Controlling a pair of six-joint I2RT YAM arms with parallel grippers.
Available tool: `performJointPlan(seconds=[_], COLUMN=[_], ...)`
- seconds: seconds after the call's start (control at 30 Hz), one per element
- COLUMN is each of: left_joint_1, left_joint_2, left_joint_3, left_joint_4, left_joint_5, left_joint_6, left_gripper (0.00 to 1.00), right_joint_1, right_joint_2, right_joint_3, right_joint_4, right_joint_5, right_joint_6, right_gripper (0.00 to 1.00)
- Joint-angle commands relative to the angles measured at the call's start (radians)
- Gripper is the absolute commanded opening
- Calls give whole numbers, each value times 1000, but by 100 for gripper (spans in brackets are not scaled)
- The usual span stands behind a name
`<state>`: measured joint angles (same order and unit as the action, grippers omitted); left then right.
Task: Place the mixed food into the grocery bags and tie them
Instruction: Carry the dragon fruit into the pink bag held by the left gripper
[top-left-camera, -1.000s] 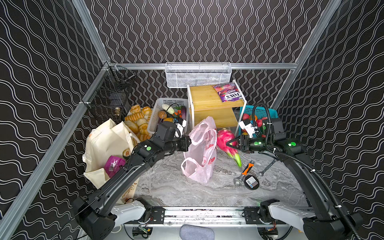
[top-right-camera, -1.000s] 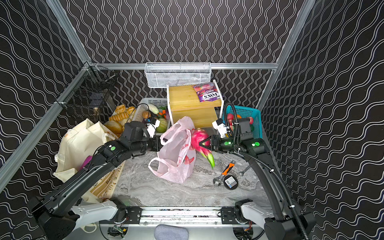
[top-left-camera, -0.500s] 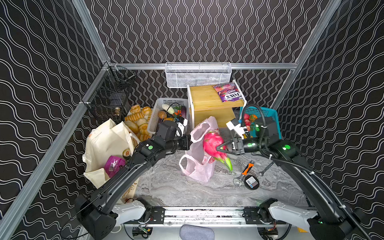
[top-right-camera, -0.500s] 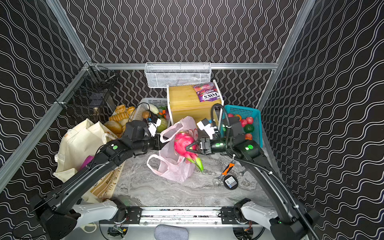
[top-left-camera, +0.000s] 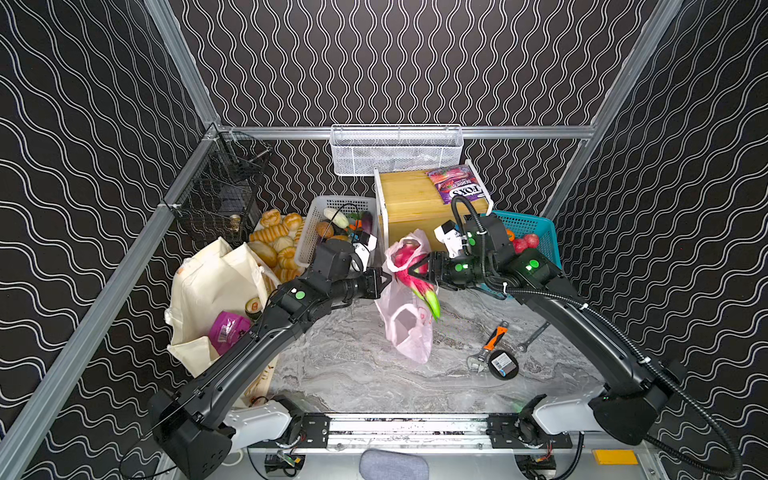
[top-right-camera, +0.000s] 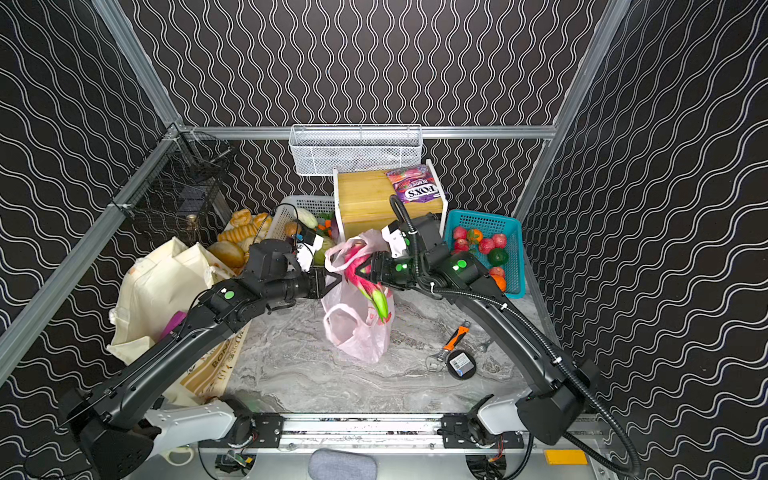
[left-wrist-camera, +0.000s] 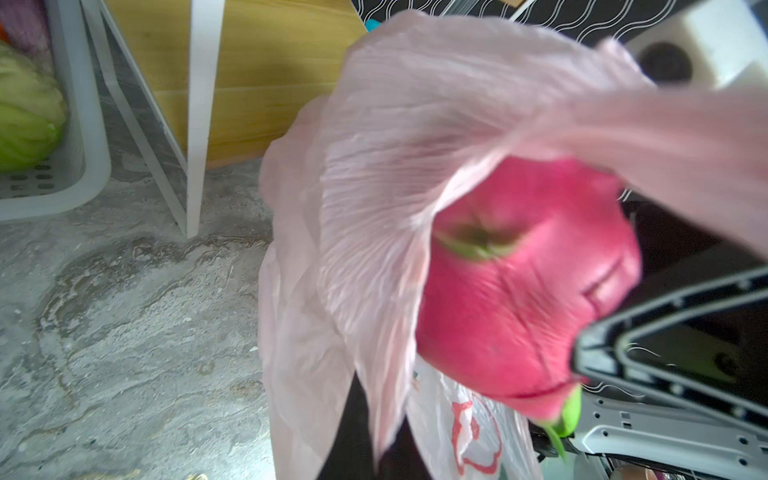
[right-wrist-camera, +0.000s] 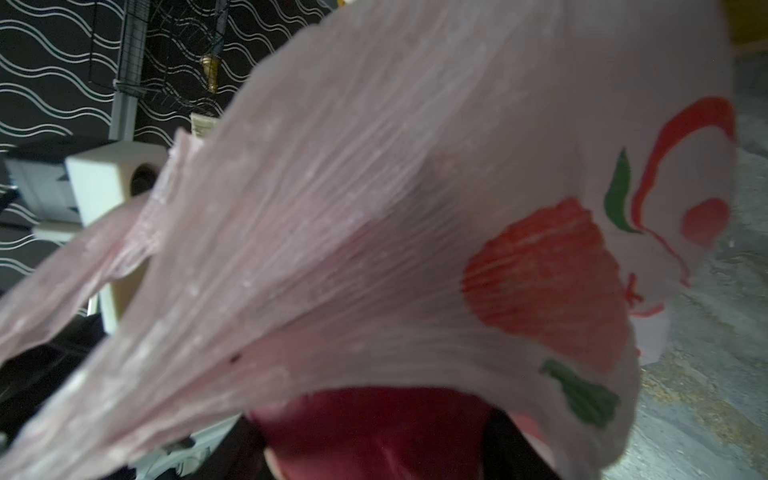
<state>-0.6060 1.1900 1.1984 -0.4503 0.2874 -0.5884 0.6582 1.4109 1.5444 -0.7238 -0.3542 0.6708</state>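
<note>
Left jaws are clamping fully shut on the rim of the pink plastic bag, holding its mouth up while the bottom is sitting on the surface. Right jaws are gripping the dragon fruit, partway open around it, right at the bag's mouth with its green tips pointing down.

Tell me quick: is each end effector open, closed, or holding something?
Left end effector: closed on the pink plastic bag, at its rim.
Right end effector: closed on the pink dragon fruit.
</note>
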Motion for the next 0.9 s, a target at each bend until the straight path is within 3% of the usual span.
performJointPlan(seconds=[0.0,0.2,0.5,0.7,0.87], left_joint_1=[0,-6,-7,-6,-5], left_joint_2=[-1,-9,-9,-2,-15], left_joint_3=[7,-4,28,27,17], left_joint_4=[62,86,22,17,-23], left_joint_5=[58,104,34,18,-58], left_joint_6=[-38,-76,-47,-44,-36], left_gripper=[0,0,0,0,0], right_joint_1=[3,4,6,5,6], right_joint_2=[11,80,115,69,-11], right_joint_3=[10,68,110,87,27], right_joint_4=[-35,-17,-92,-60,15], right_joint_5=[143,88,91,96,69], right_joint_6=[67,84,0,-35,-124], right_gripper=[58,70,91,94,95])
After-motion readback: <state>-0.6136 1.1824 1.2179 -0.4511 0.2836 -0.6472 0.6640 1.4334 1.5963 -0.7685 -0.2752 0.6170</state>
